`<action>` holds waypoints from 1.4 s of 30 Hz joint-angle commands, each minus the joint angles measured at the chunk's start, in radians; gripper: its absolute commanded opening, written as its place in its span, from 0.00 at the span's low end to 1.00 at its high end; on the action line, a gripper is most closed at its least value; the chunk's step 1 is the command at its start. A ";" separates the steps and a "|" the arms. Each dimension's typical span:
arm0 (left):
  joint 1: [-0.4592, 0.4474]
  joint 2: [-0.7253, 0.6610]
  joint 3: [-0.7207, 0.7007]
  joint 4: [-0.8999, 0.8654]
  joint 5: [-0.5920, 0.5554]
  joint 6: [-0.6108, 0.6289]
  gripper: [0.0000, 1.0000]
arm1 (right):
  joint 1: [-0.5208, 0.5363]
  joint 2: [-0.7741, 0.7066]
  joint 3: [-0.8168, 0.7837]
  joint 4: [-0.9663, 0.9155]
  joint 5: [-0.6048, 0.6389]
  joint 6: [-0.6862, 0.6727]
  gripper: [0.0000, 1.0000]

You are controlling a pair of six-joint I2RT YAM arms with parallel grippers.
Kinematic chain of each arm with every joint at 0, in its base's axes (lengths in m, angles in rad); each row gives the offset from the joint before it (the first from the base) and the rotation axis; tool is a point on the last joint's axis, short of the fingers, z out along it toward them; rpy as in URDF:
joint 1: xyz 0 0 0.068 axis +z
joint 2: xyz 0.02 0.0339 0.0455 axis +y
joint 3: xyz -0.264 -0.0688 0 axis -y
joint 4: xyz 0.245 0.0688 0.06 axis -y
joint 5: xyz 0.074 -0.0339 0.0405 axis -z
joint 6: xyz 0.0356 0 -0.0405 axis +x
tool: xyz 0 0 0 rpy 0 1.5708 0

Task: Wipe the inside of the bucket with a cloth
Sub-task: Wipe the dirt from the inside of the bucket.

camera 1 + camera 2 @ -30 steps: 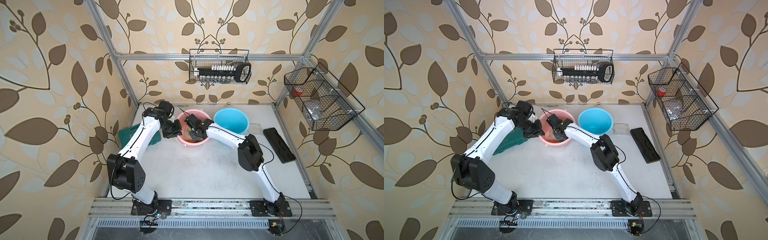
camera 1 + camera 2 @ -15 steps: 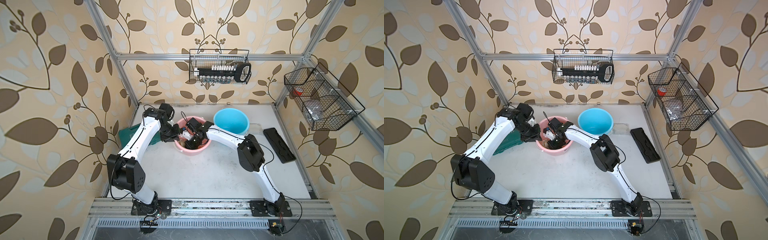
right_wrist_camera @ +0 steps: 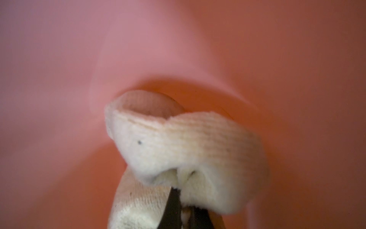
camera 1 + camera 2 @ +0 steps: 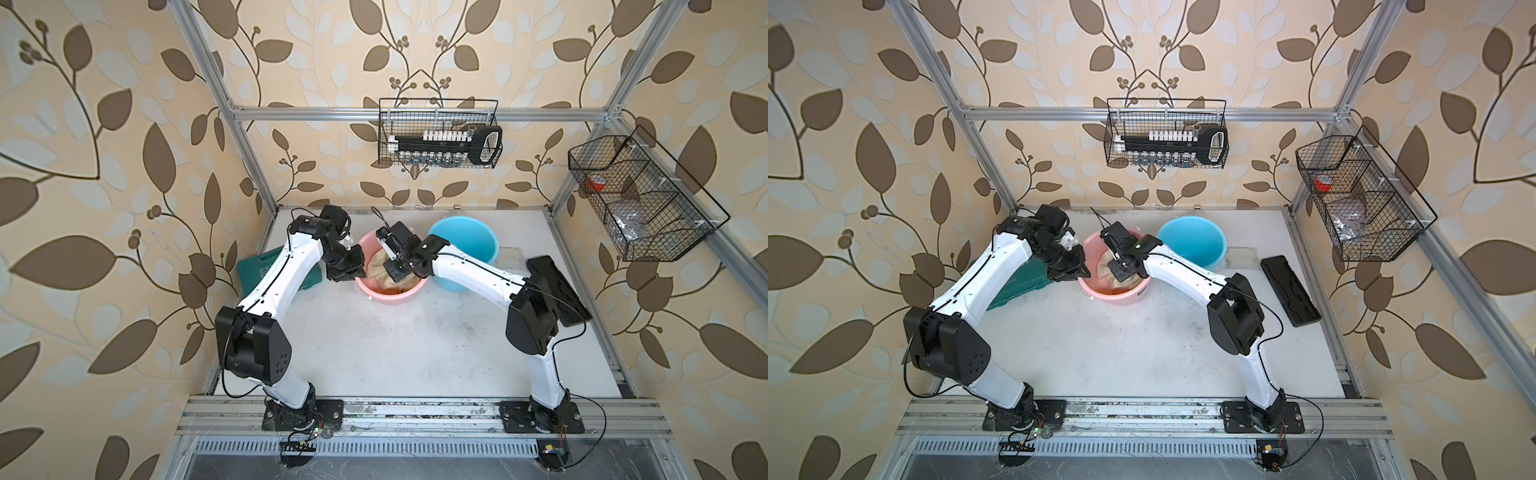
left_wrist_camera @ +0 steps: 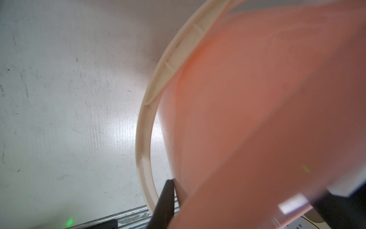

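Note:
A pink bucket [image 4: 392, 296] [image 4: 1115, 298] stands at the back of the table between my two arms. My left gripper [image 4: 360, 271] [image 4: 1084, 272] is shut on the rim at its left side. In the left wrist view one black finger [image 5: 167, 196] lies outside the pink wall [image 5: 257, 119], beside the white handle [image 5: 143, 150]. The pale yellow cloth [image 4: 379, 266] [image 4: 1104, 268] lies bunched inside the bucket. My right gripper [image 4: 395, 270] [image 4: 1119, 272] reaches down into it, shut on a fold of the cloth [image 3: 188, 146] against the pink inside [image 3: 178, 49].
A blue bucket [image 4: 463, 249] stands just right of the pink one, with a small clear box [image 4: 513, 253] beyond it. A green case [image 4: 266, 270] lies under the left arm. A black flat tray [image 4: 557, 286] lies along the right edge. Wire baskets [image 4: 440, 137] hang on the walls.
The right gripper has dragged the cloth around inside the bucket, toward the front and back. The bucket shifted a little with it. The left gripper has kept its hold on the rim.

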 commanded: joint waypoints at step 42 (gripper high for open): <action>0.020 -0.001 -0.003 -0.010 0.074 0.053 0.00 | 0.032 0.047 0.106 -0.219 0.052 -0.046 0.00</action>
